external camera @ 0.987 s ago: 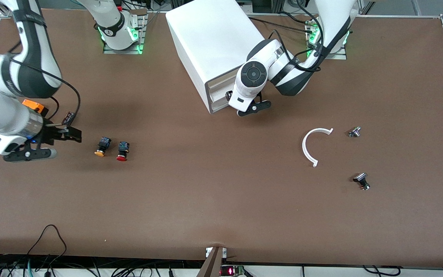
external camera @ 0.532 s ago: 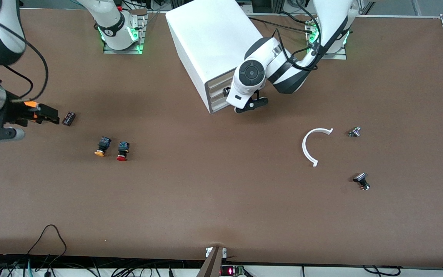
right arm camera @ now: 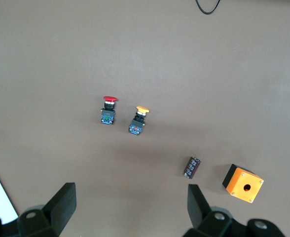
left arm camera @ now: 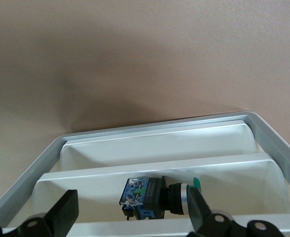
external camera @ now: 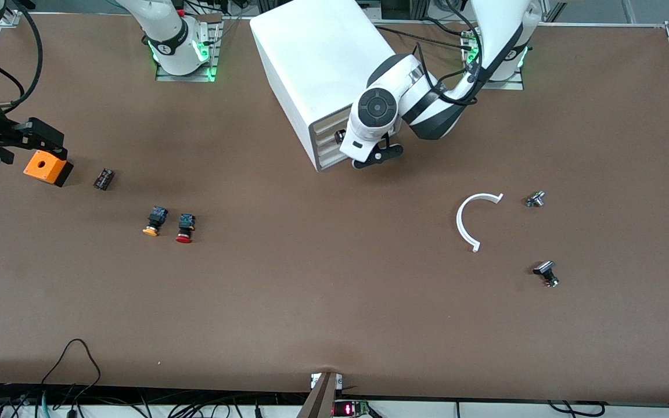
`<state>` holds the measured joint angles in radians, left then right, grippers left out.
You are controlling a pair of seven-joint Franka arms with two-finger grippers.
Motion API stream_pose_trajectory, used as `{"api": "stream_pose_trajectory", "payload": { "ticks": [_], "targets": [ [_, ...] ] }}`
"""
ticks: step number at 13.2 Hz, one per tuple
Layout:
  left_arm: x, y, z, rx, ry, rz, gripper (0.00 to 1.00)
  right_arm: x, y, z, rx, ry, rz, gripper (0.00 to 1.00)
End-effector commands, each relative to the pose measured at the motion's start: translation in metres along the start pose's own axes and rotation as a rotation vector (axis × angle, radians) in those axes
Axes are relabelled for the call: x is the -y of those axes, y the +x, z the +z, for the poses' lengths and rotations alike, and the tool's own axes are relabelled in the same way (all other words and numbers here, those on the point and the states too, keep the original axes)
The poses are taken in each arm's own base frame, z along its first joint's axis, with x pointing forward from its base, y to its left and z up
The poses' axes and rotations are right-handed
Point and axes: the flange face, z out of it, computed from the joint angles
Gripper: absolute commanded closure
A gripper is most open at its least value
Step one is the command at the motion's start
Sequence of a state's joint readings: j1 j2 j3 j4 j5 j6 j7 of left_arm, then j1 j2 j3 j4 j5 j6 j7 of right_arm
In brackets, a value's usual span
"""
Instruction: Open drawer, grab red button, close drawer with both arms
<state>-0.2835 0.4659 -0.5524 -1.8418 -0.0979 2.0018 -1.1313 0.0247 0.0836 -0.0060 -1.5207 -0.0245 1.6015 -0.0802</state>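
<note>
Jaws spread on both, the left gripper (external camera: pixel 341 137) sits at the cabinet's (external camera: pixel 317 58) drawers (left arm camera: pixel 160 163), opening in hand; the right gripper (external camera: pixel 35 136), waiting over the orange box (external camera: pixel 47 168), must descend on the button (external camera: pixel 184 227).

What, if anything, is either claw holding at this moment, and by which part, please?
Nothing is held. The left claw is open at the cabinet's drawers, the right claw open above the table by the orange box.

Even, bright light fell from overhead; the tabletop (external camera: pixel 334 302) showed soft shadows, no glare, and every view stayed sharp.
</note>
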Motion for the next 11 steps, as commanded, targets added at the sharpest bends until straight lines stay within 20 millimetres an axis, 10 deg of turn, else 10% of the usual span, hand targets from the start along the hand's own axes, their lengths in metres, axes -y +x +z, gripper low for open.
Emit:
{"api": "stream_pose_trajectory", "payload": {
  "ticks": [1,5,11],
  "targets": [
    [0.001,-0.011,-0.011,0.003,-0.011,0.002,0.02,-0.004,-0.004,-0.001,0.006,0.011,0.01,0.0],
    [0.016,0.022,-0.082,0.018,0.023,-0.009,0.01,0.0,-0.008,-0.008,-0.001,0.011,0.001,0.0],
    [0.098,0.108,-0.163,-0.072,0.101,0.229,0.01,0.003,-0.019,-0.024,-0.017,0.005,-0.001,0.0]
  ]
}}
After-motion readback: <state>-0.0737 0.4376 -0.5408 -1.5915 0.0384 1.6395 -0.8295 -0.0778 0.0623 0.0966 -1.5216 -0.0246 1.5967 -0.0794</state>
